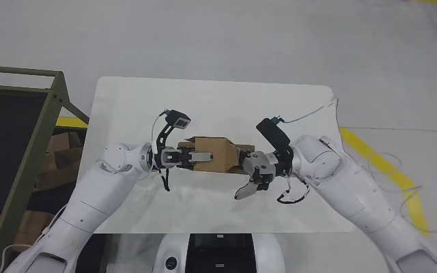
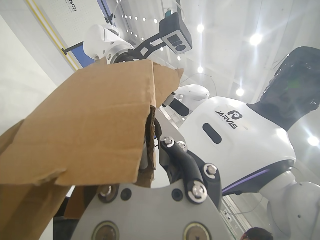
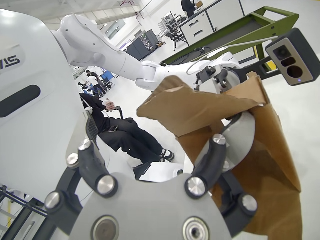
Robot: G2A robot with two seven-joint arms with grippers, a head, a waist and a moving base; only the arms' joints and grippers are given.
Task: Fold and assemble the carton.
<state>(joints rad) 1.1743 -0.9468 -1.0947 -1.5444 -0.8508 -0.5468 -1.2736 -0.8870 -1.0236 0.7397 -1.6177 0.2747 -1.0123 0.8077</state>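
Note:
A brown carton (image 1: 213,153) is held up above the middle of the white table (image 1: 205,102), partly formed, with loose flaps at both ends. My left gripper (image 1: 199,156) is at the carton's left end, shut on a wall of the carton (image 2: 82,126); one dark finger (image 2: 175,151) shows beside the cardboard edge. My right gripper (image 1: 240,180) is at the right end and stands wide open. One of its fingers (image 3: 237,131) reaches inside the carton (image 3: 262,151) under a bent flap (image 3: 190,103), while the other finger (image 3: 87,136) is clear of it.
A green-framed cart (image 1: 41,116) holding flat cardboard (image 1: 58,157) stands off the table's left side. A yellow floor line (image 1: 382,164) runs to the right. Bare tabletop surrounds the carton on the far and near sides.

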